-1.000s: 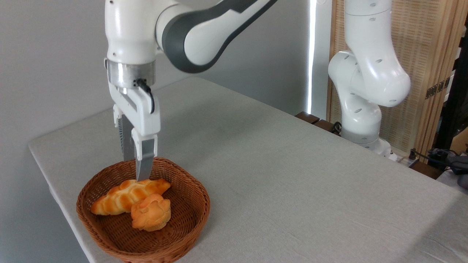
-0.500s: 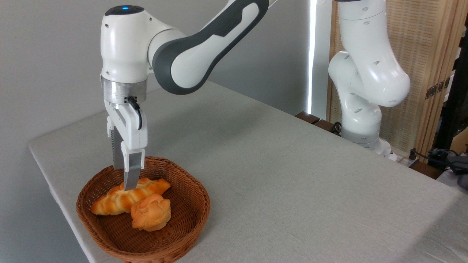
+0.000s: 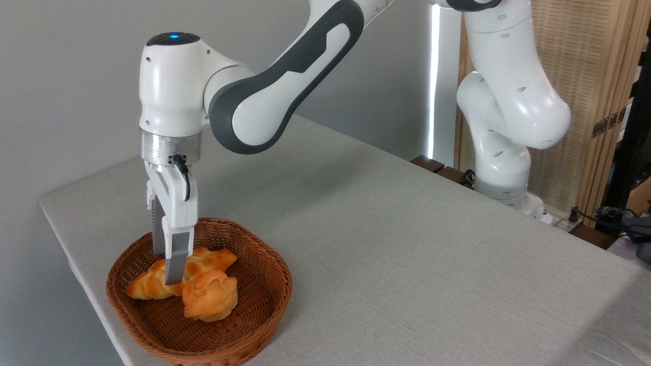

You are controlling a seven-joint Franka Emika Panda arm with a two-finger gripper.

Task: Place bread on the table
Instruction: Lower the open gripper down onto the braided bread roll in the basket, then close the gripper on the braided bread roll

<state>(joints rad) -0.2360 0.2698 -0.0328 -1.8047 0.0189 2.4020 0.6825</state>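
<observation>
1. Camera (only view): the braided loaf [image 3: 203,260] lies in the wicker basket [image 3: 254,325] at the near left corner of the table [image 3: 407,254], long axis running lower-left to upper-right. A round puff bun [image 3: 210,296] sits just in front of it, touching or nearly touching its side.
2. The gripper [image 3: 169,272] points down at a slight tilt into the basket, fingers straddling the loaf around mid-length. The near finger [image 3: 174,262] overlaps the front face of the loaf; the far finger is mostly in view behind it.
3. Jaws stand apart, one either side of the loaf, with no visible squeeze on the crust. (From this angle I can't tell if the pads are touching it yet.)
4. Step in hand, my read: grasp approach on the loaf. It isn't lifted and nothing is on the cloth yet, so the task is at an early stage.
5. Next move calls for: close across the loaf's width, lift clear of the basket rim, carry right to open cloth, set down, release.
6. Risks: the near fingertip is close to the bun and could nudge it. The ridged, tapered crust may pivot in the pinch if the grip lands off-centre.
</observation>
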